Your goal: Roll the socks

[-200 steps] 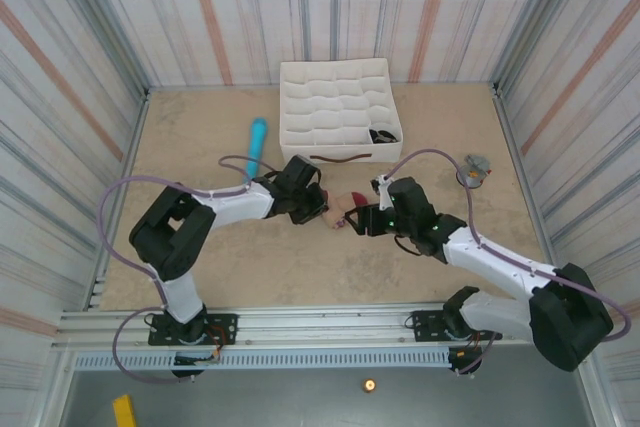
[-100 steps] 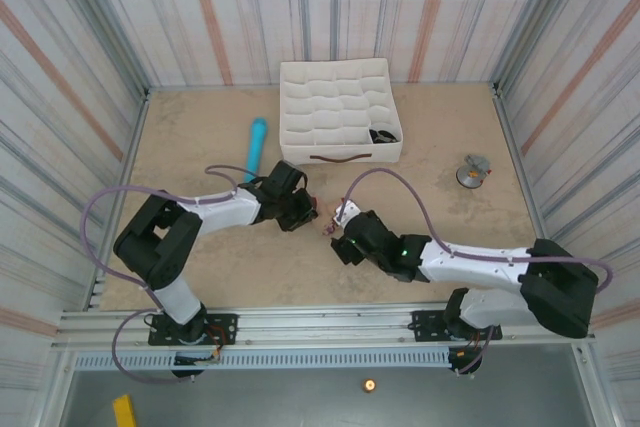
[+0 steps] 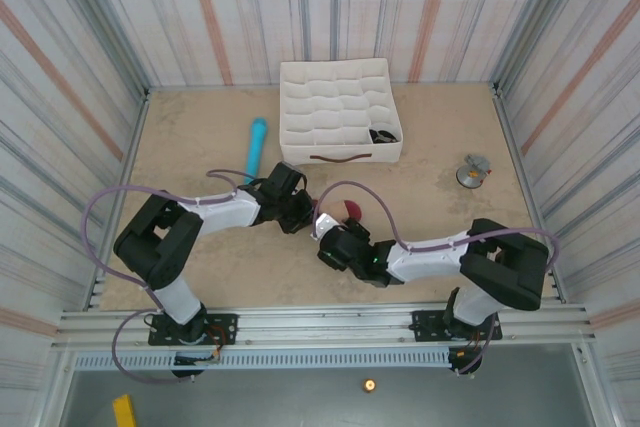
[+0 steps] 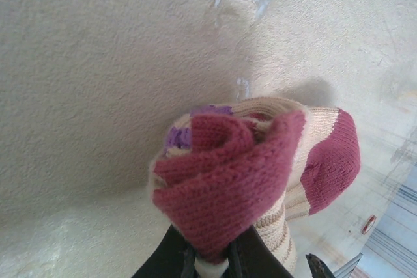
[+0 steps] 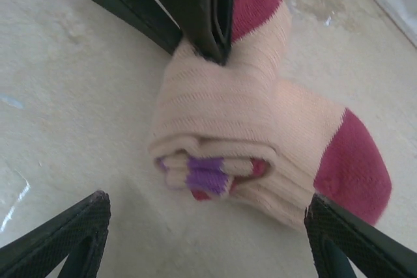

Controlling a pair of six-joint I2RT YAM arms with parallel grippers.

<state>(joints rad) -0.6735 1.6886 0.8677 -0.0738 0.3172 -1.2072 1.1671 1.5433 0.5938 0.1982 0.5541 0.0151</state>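
In the last second the right arm has swung round, from just right of the beige sock [image 5: 238, 118] to its near side, with the elbow folded back. The right gripper [image 3: 332, 240] stands spread wide, one finger on each side of the rolled bundle and touching nothing that I can see. The left gripper [image 4: 212, 262] stays pressed together on the maroon end of the roll, near the middle of the table [image 3: 200, 137] — resting or just lifted, I cannot tell. The roll seems made; the right one looks ready to take it over.
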